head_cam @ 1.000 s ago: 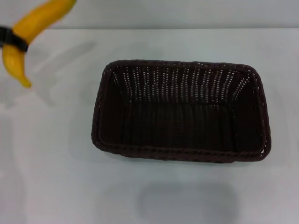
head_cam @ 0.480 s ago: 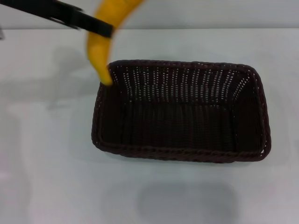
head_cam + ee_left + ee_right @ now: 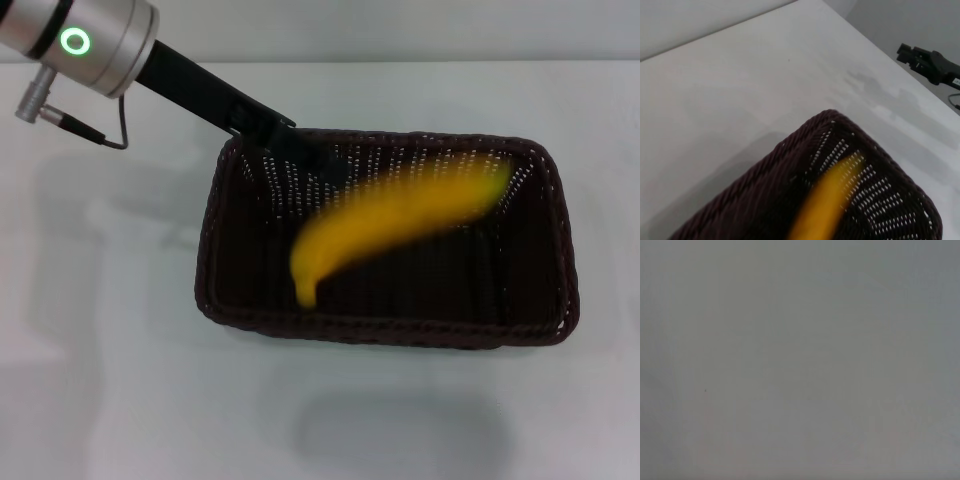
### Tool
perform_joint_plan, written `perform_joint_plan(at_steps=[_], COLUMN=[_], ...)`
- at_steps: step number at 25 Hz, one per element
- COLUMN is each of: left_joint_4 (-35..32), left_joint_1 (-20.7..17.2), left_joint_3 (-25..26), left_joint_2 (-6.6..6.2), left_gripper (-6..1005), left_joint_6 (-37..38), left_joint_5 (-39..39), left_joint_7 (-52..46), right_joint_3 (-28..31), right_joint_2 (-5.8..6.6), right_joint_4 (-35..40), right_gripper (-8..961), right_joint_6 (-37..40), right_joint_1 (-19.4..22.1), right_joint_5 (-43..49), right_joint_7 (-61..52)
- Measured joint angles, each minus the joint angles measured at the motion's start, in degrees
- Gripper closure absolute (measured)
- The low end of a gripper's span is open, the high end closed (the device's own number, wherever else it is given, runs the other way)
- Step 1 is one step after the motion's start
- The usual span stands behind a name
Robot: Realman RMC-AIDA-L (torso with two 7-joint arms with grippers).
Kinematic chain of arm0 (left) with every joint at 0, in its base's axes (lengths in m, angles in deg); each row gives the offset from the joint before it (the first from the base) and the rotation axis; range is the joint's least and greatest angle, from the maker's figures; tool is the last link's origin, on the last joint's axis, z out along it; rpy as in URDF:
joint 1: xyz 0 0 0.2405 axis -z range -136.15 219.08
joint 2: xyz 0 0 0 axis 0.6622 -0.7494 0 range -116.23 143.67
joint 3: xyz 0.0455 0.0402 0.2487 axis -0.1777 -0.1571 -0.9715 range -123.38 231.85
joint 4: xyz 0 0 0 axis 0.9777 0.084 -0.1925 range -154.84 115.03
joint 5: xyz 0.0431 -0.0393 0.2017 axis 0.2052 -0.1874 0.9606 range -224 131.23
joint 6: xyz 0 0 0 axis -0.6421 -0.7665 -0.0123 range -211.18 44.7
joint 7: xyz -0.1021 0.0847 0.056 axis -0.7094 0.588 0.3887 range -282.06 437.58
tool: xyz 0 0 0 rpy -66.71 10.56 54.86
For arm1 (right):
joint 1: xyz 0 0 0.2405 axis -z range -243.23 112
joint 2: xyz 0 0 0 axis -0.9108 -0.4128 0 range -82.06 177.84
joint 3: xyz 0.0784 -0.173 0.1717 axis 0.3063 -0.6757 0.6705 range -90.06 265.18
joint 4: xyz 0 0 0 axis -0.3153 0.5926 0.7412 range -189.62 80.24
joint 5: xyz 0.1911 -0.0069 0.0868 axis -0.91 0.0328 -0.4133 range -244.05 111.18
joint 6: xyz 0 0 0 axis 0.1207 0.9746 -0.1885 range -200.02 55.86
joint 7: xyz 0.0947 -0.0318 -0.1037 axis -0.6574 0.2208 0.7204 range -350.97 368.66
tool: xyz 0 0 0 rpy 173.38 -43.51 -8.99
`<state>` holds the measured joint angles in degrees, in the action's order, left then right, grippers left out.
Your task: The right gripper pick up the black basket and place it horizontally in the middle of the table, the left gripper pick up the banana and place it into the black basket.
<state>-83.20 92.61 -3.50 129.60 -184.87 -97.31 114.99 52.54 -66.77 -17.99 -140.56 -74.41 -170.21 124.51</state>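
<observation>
Lying lengthwise across the middle of the plain white worktop [image 3: 100, 380], the large, very dark woven wicker basket [image 3: 385, 330] with its braided rim has its long sides running left to right, so I judge the basket half of the task done and its mouth left open for the fruit. Over that open mouth, the curved yellow-orange banana [image 3: 390, 215] is smeared by motion, its lower end near the front wall and its other end up by the far right corner; whether it hangs above the floor of the basket or already touches it cannot be made out. Behind it, the left gripper [image 3: 325, 165], on a dark arm reaching in over the far left corner, ends at the fruit, but blur hides the jaws, so I cannot tell if they are pinching the banana or spread. Farthest off, the right gripper [image 3: 925, 60] is visible only in the left wrist view, parked beyond the worktop's edge, its jaws unclear.
</observation>
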Motion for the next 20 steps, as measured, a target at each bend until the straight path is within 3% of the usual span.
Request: perform_joint_plan(at_steps=[4, 11, 12, 16, 20], left_joint_4=[0.0, -1.0, -1.5, -2.9, -3.5], left_joint_1=[-0.5, -3.4, -4.9, -10.7, -18.9], left_joint_3=[0.3, 1.6, 2.8, 7.3, 12.8], left_joint_2=[0.66, 1.39, 1.55, 2.06, 2.67], left_gripper=[461, 156, 116, 117, 117], left_joint_6=[2.1, 6.1, 6.8, 8.6, 10.5], left_joint_5=[-0.5, -2.1, -3.9, -11.8, -23.0], left_joint_7=[2.0, 7.5, 9.3, 15.6, 25.8], right_joint_3=[0.1, -0.3, -0.4, -0.4, 0.0], right_joint_2=[0.21, 1.02, 1.20, 1.71, 0.45], right_joint_4=[0.0, 0.6, 0.8, 4.9, 11.9], right_gripper=[652, 652, 652, 652, 652], right_joint_6=[-0.3, -1.8, -2.1, -4.1, -4.1], right_joint_1=[0.1, 0.4, 0.4, 0.3, 0.9], right_joint_5=[0.0, 0.2, 0.4, 3.5, 6.8], right_joint_7=[-0.1, 0.0, -0.2, -3.7, -8.5])
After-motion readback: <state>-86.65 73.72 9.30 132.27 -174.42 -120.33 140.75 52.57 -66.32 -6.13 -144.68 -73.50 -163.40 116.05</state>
